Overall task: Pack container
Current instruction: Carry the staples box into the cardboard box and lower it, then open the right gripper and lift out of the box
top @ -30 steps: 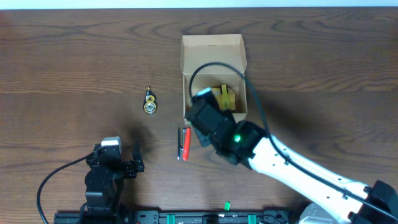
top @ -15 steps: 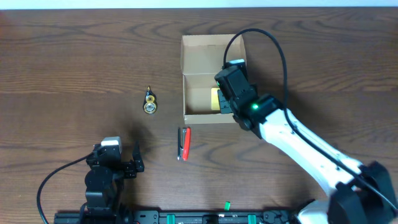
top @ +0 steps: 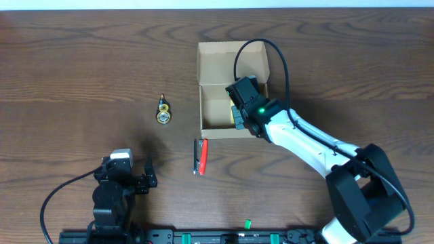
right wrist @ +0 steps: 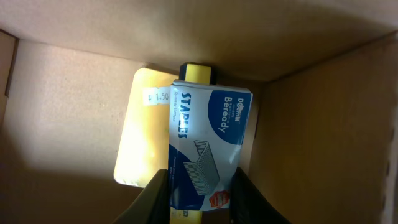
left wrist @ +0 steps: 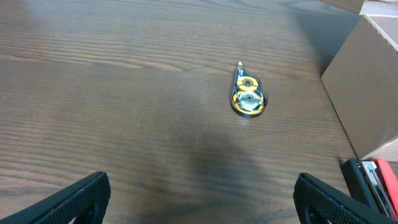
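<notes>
The container [top: 213, 107], a tan cardboard box with its flap lid folded back, stands at the table's far middle. My right gripper [top: 240, 112] reaches down into its right half. In the right wrist view this gripper [right wrist: 199, 186] is shut on a blue and white staples box [right wrist: 208, 140], held just above the container's floor by the right inner wall [right wrist: 323, 124]. Under it lie a pale-yellow pad [right wrist: 142, 134] and a yellow and black item [right wrist: 198, 71]. My left gripper [top: 140, 175] rests open near the front left, its fingers wide apart [left wrist: 200, 199] over bare wood.
A yellow and clear tape dispenser [top: 163, 112] [left wrist: 248, 99] lies left of the container. A red and black tool [top: 201, 156] [left wrist: 370, 177] lies just in front of the container's left corner. The container's outer wall [left wrist: 367, 81] shows at the right of the left wrist view.
My right arm swung from the container's front edge to over its right side, then settled down inside with the staples box. The left arm has stayed still.
</notes>
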Controlling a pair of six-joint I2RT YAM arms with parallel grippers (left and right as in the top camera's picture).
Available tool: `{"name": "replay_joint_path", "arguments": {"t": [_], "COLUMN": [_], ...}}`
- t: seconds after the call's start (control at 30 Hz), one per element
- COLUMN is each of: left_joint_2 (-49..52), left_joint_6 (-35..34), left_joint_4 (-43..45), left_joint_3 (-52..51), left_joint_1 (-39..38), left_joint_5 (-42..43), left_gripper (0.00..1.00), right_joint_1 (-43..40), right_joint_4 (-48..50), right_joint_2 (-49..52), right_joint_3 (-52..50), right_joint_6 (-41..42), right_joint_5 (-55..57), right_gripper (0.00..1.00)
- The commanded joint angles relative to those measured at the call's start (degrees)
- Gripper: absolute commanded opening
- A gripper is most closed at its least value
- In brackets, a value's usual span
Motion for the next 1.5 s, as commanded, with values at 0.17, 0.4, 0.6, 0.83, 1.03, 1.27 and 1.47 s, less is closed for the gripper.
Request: {"name": "replay_joint_path", "arguments": {"t": [0.17,0.4,0.6,0.83,1.03,1.27,1.47], "left_joint_2": [-0.33,-0.33,-0.33,-0.33,-0.33,-0.33,-0.33], "left_joint_6": [1.03,1.03,1.03,1.03,1.03,1.03,1.03], "left_joint_4": [0.02,0.02,0.02,0.00,0.02,0.02,0.02], "left_joint_3": [-0.74,-0.74,-0.74,-0.74,-0.74,-0.74,-0.74], "left_joint_1": [0.35,0.35,0.35,0.35,0.35,0.35,0.35], "left_joint_5": [-0.04,-0.04,-0.04,-0.04,-0.04,-0.04,-0.02], "left_gripper": [0.95,0.95,0.95,0.95,0.95,0.95,0.95], "right_joint_1": [-0.42,-0.42,-0.35,0.24,2.78,3.32,2.86], "right_joint_4": [1.77,4.46,0.37,-13.51,-19.61,-31.08,-35.67], "right_joint_2": [0.39,0.39,0.37,-0.48,-6.14,-18.18,-26.80], "right_joint_3": [0.92,2.25,9.38,18.75,20.63,20.44,15.10], "right_joint_6": [-0.87,-1.99,-4.59,-4.79,-4.70,-1.01,-0.81], "right_joint_5": [0.09,0.13,0.59,0.55,0.48,0.57,1.38], "right_gripper": [0.38,0.41,0.41,0.40,0.83,0.99,0.99]}}
